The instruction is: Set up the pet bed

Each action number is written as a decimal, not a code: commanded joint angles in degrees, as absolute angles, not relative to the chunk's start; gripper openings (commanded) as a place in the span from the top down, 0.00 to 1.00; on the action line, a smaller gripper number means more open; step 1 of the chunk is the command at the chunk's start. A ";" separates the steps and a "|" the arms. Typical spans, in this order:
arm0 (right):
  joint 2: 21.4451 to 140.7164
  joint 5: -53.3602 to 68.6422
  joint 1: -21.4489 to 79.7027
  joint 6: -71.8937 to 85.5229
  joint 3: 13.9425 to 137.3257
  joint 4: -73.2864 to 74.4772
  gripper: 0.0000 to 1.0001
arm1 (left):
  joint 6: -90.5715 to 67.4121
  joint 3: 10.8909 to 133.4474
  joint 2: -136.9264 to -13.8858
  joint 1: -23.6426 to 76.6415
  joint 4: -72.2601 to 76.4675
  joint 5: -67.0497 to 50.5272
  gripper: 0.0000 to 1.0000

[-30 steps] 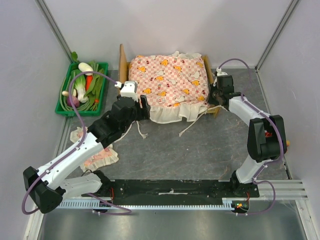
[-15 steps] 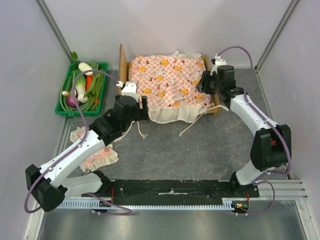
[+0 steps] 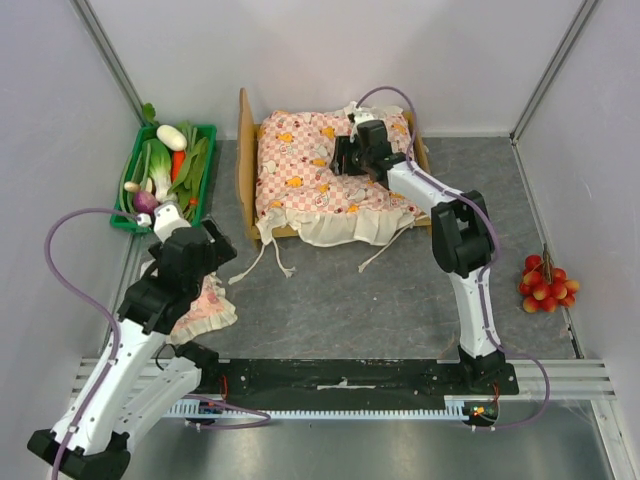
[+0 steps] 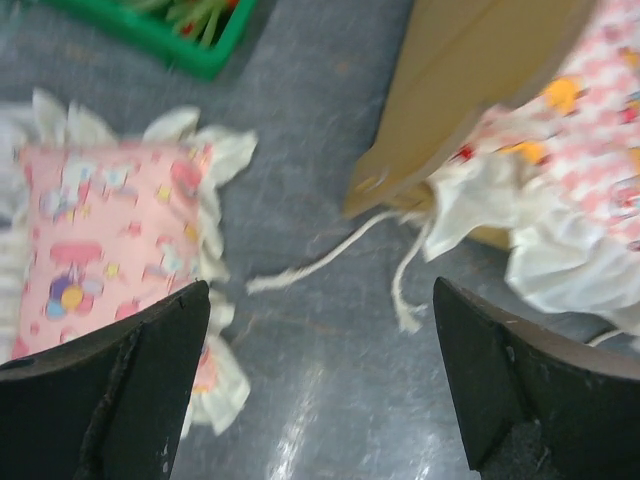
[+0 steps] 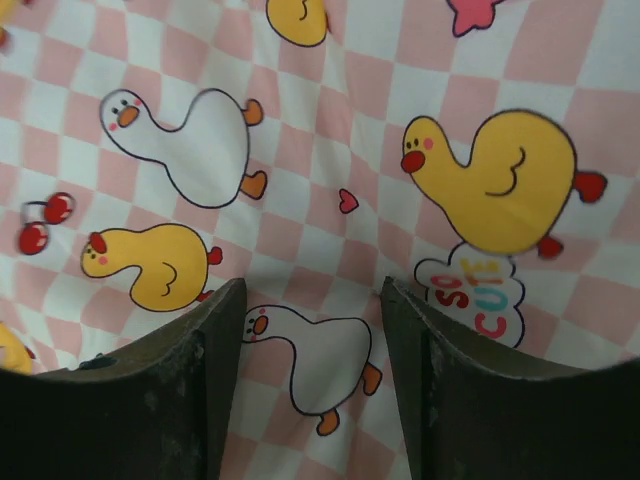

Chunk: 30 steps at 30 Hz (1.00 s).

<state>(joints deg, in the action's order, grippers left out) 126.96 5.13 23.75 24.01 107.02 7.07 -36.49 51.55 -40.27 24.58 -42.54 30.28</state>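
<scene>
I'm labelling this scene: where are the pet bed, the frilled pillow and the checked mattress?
pet bed [image 3: 243, 150], top view, wooden headboard.
frilled pillow [image 4: 110, 250], left wrist view, pink centre.
checked mattress [image 3: 300, 170], top view, left half.

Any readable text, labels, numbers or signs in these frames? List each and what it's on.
"SO CUT": on a cloud print on the pink-checked mattress, right wrist view, printed sideways; anything after the T is hidden.
Pink pillow, left wrist view: cartoon prints only, too blurred to tell any lettering.
Top view: no text, label or number legible on the arms, the bed or anything else; all too small.
</scene>
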 commanded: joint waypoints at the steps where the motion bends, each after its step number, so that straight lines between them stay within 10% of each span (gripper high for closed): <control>1: 126.39 7.46 24.17 23.21 108.02 9.14 0.35 | -51.66 45.19 -41.39 23.03 -53.94 30.76 0.02; 21: 86.23 15.29 21.45 21.09 84.82 5.01 0.26 | -38.69 39.20 -59.68 0.44 -44.66 20.23 0.09; 24: 84.99 18.10 19.60 22.49 82.71 5.01 0.25 | -37.01 39.28 -60.82 0.53 -43.16 17.94 0.28; 28: 83.41 20.30 17.14 23.38 80.25 5.01 0.25 | -35.86 39.90 -61.00 0.44 -43.07 17.05 0.79; 30: 82.88 21.27 15.91 23.82 79.54 5.10 0.25 | -35.60 39.55 -59.68 0.44 -42.89 16.88 0.86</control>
<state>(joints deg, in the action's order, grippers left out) 84.60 18.06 17.63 22.65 80.05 6.09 -38.48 38.59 -61.21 0.71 -45.30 18.55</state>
